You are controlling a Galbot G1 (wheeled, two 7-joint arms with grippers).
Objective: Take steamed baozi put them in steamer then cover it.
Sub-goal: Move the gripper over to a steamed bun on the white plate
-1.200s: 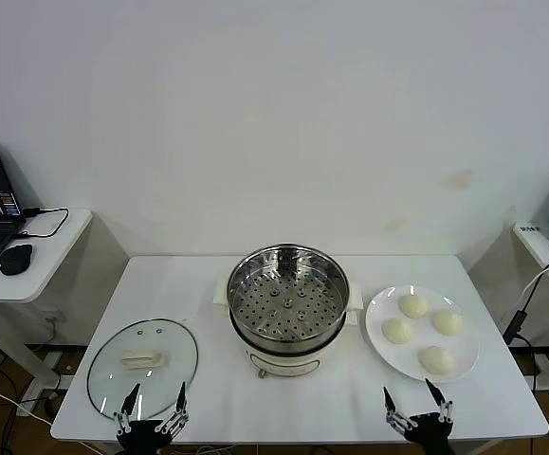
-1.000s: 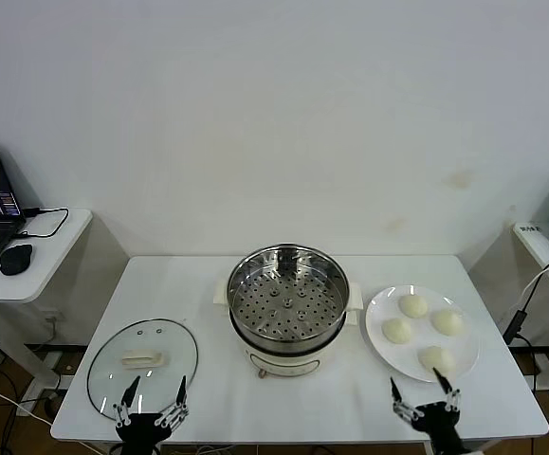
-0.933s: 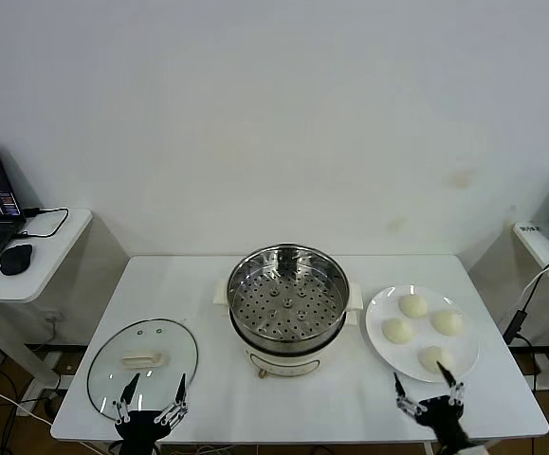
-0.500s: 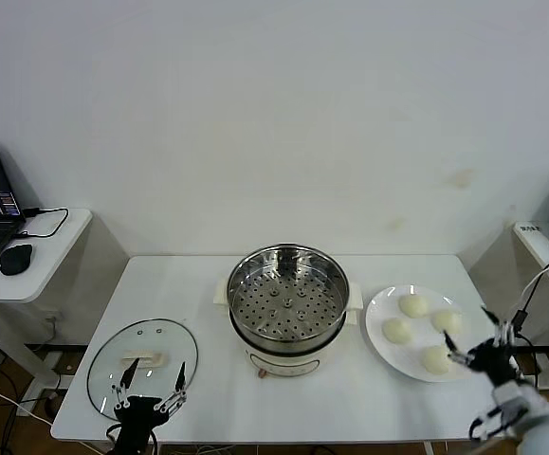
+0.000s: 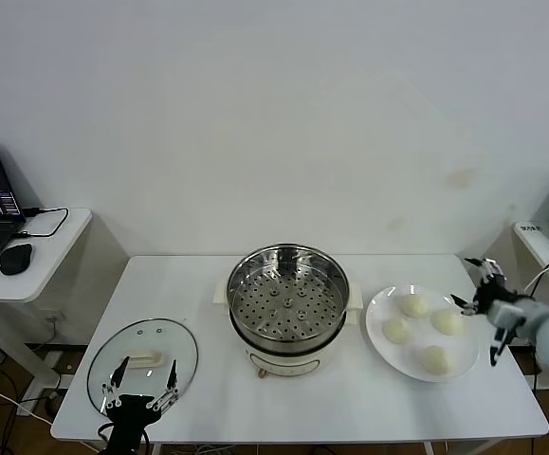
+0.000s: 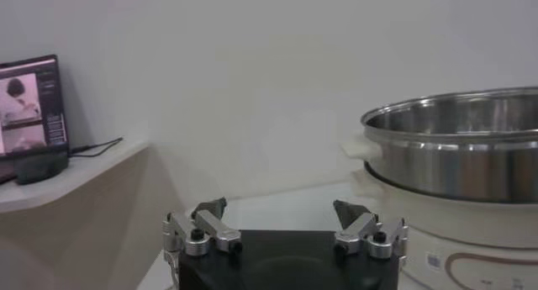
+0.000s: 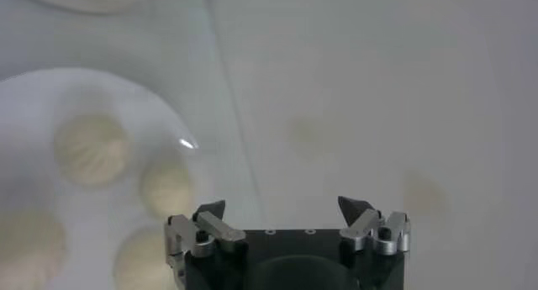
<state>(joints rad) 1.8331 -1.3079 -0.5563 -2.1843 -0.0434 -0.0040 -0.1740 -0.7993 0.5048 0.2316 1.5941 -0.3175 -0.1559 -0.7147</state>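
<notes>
Nothing done yet: four steamed baozi (image 5: 413, 305) on plate (image 5: 380, 308) near tabletop's right edge, steamer (image 5: 288, 308) empty, cover (image 5: 142, 360) off. Right gripper (image 5: 473, 284) beside plate, left gripper (image 5: 141, 379) parked; both jaws released.

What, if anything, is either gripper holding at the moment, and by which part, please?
Nothing is held. The right gripper is open beside the white plate of baozi. The left gripper is open over the near edge of the glass lid.
</notes>
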